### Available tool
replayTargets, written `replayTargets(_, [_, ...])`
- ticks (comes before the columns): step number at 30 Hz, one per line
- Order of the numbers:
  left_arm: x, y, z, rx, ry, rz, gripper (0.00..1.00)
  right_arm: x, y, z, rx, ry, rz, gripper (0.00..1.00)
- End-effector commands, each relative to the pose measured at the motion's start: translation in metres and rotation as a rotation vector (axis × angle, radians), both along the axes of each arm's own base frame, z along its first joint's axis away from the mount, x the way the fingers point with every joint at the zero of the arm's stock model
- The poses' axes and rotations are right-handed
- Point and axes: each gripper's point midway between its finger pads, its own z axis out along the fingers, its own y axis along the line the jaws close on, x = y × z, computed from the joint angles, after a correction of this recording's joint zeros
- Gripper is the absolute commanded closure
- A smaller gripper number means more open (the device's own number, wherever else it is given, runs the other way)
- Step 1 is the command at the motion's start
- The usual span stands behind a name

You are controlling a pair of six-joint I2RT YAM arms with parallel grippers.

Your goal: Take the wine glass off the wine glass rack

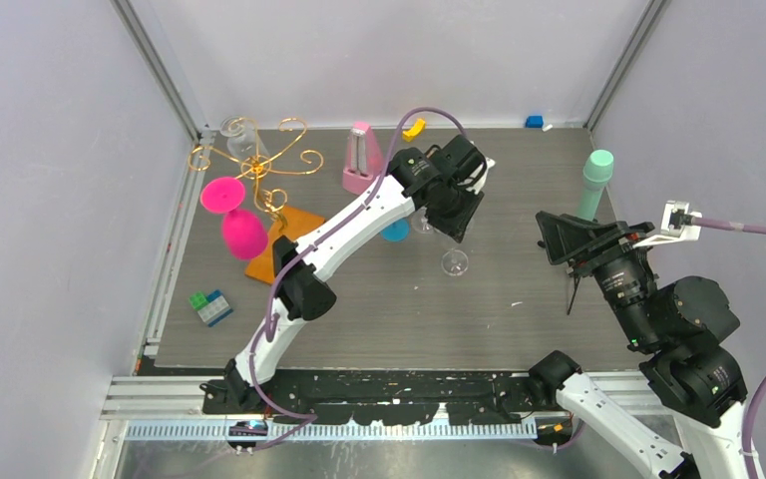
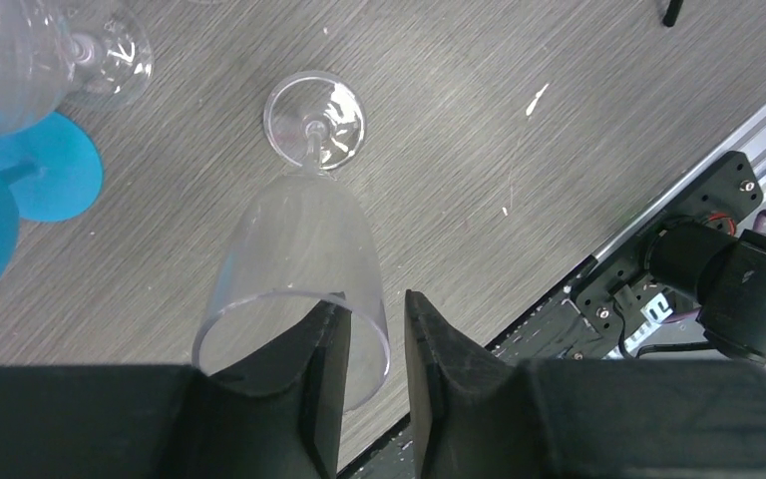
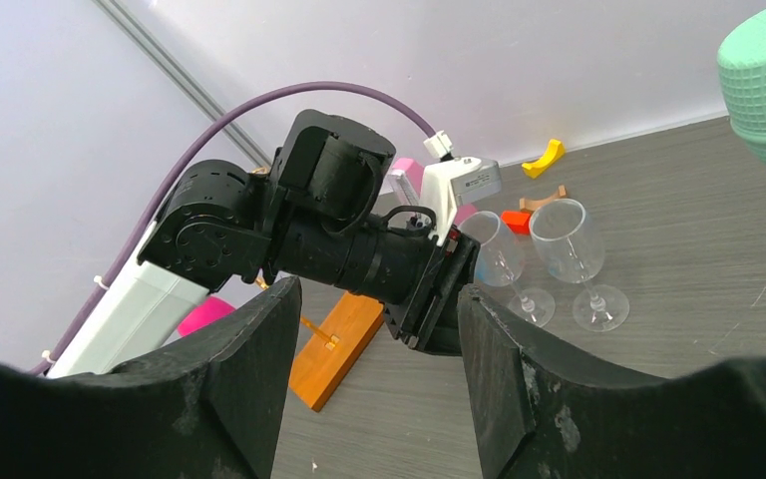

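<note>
The gold wire wine glass rack (image 1: 259, 160) stands at the back left on its orange-brown base (image 1: 289, 235). A pink wine glass (image 1: 242, 232) and a clear one (image 1: 241, 135) hang on it. A clear wine glass (image 2: 304, 249) stands upright on the table, its foot (image 1: 454, 261) showing in the top view. My left gripper (image 2: 371, 304) is open across its rim, one finger inside the bowl and one outside, with a gap on both sides of the wall. My right gripper (image 3: 369, 329) is open and empty, held above the right side of the table (image 1: 559, 239).
A blue wine glass (image 2: 45, 170) and another clear glass (image 2: 30, 55) stand close beside the left gripper. A pink metronome (image 1: 361, 160), a yellow piece (image 1: 414, 128), a mint bottle (image 1: 593, 180) and toy bricks (image 1: 209, 305) are also on the table. Walls enclose three sides.
</note>
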Motion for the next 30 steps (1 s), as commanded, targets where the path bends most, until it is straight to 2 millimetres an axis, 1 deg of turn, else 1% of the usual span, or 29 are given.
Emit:
replayTargets(1, [0.004,-0.02,0.03,-0.121,-0.051,-0.022,0.69,0.002,0.002,0.001,0.009,0.004,0.003,0.36])
replayTargets(6, [0.005,-0.025,0.04,-0.162,-0.065,-0.022,0.65,0.004,0.003,-0.002,0.006,0.014,-0.001,0.36])
replayTargets(11, [0.002,-0.026,0.062,-0.222,-0.075,-0.03,0.62,0.006,0.003,-0.003,0.005,0.019,-0.004,0.36])
replayTargets(13, [-0.002,-0.026,0.077,-0.262,-0.081,-0.044,0.61,0.006,0.004,-0.002,0.005,0.017,0.001,0.36])
replayTargets(15, [-0.006,-0.026,0.097,-0.315,-0.103,-0.056,0.59,0.006,0.008,-0.002,-0.004,0.02,0.018,0.36])
replayTargets(18, [-0.012,-0.019,0.124,-0.369,-0.144,-0.063,0.54,0.006,0.012,-0.003,-0.012,0.034,0.035,0.36])
replayTargets(22, [-0.017,-0.005,0.15,-0.398,-0.197,-0.062,0.5,0.007,0.011,-0.002,-0.01,0.036,0.03,0.36])
replayTargets(25, [-0.017,0.011,0.166,-0.398,-0.258,-0.047,0.48,0.008,0.01,-0.002,-0.004,0.04,0.021,0.36])
replayTargets(28, [-0.011,0.037,0.181,-0.368,-0.344,0.011,0.45,0.012,0.012,-0.006,-0.004,0.063,0.014,0.36])
replayTargets(30, [-0.003,0.062,0.189,-0.327,-0.417,0.072,0.39,0.017,0.015,-0.012,-0.015,0.088,0.015,0.36])
